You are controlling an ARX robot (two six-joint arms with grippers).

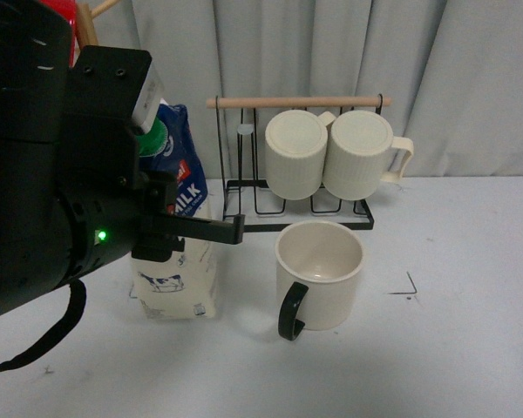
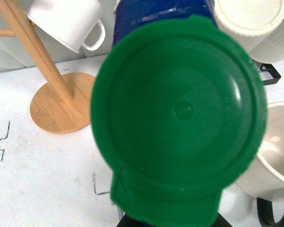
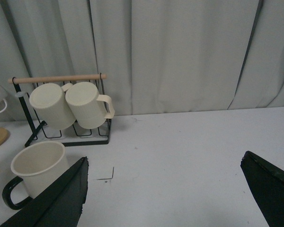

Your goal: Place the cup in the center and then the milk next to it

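Note:
The cup (image 1: 320, 274), wide and cream with a dark loop handle (image 1: 292, 312), stands upright mid-table in front of the rack, handle toward me. To its left and a small gap away stands the milk (image 1: 176, 283), blue on top, with a cream base that bears a cow drawing and looks to be at table level. My left gripper (image 1: 170, 228) is shut on the carton's upper part. Its wrist view is filled by the green cap (image 2: 180, 113), with the cup (image 2: 277, 156) beside it. My right gripper (image 3: 164, 165) hangs open over bare table, the cup (image 3: 38, 168) off to one side.
Behind the cup, a black wire rack with a wooden bar (image 1: 296, 102) holds two ribbed cream mugs (image 1: 296, 152) (image 1: 359, 152). Beyond the milk, a wooden mug tree (image 2: 57, 106) carries a small white mug (image 2: 68, 23). Corner marks (image 1: 410, 286) are drawn on the table. A grey curtain closes the back.

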